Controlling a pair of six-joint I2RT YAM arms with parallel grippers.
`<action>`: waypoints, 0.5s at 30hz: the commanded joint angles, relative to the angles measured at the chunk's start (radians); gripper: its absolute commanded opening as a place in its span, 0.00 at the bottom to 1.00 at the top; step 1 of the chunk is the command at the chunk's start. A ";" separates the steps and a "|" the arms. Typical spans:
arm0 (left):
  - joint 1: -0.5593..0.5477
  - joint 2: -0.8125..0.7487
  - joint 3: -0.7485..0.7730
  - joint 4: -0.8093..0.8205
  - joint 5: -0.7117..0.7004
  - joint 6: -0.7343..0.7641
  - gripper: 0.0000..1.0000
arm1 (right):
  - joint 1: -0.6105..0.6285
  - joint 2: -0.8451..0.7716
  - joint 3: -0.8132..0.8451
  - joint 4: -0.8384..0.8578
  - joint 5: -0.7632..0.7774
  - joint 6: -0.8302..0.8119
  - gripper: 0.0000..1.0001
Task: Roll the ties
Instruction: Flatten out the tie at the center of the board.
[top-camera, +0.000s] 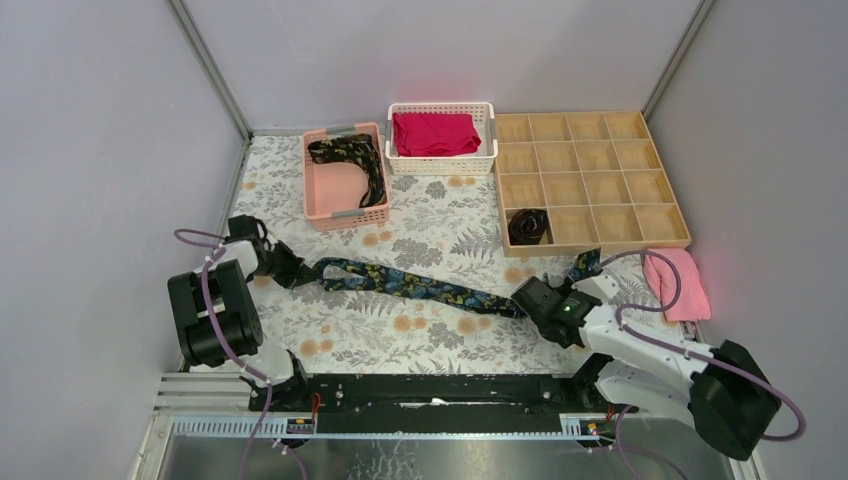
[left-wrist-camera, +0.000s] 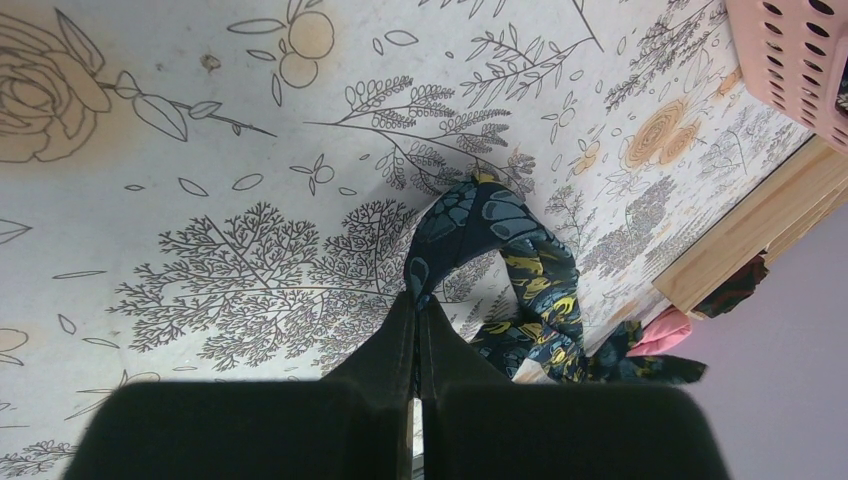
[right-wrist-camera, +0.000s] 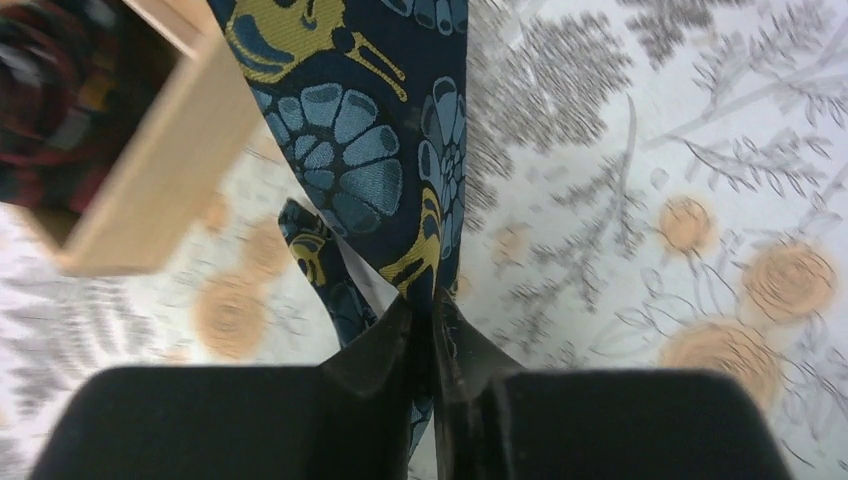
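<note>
A long dark tie (top-camera: 420, 285) with a blue and gold floral pattern lies stretched across the table between my two grippers. The left gripper (top-camera: 300, 272) is shut on its left end, and in the left wrist view the fabric (left-wrist-camera: 500, 240) loops away from the pinched jaws (left-wrist-camera: 418, 305). My right gripper (top-camera: 522, 298) is shut on the tie near its right part; the right wrist view shows the cloth (right-wrist-camera: 370, 150) running up from the jaws (right-wrist-camera: 432, 305). A second tie (top-camera: 350, 160) lies in the pink basket (top-camera: 325, 205). A coiled tie (top-camera: 527, 225) sits in a cell of the wooden organizer (top-camera: 600, 175).
A white basket (top-camera: 440, 165) at the back holds a folded red cloth (top-camera: 435, 133). A pink towel (top-camera: 677, 283) lies at the right, close to the right arm. The organizer's corner (right-wrist-camera: 160, 160) is close to the right gripper. Grey walls surround the table.
</note>
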 joint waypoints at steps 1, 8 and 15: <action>-0.002 0.000 -0.013 0.032 0.012 -0.005 0.00 | -0.005 0.110 0.034 -0.143 -0.169 0.167 0.25; -0.002 -0.001 -0.016 0.030 0.007 -0.001 0.00 | 0.001 -0.002 -0.019 -0.153 -0.268 0.158 0.84; -0.002 0.001 -0.011 0.022 0.000 0.005 0.02 | 0.004 -0.256 0.086 -0.095 -0.201 -0.137 0.73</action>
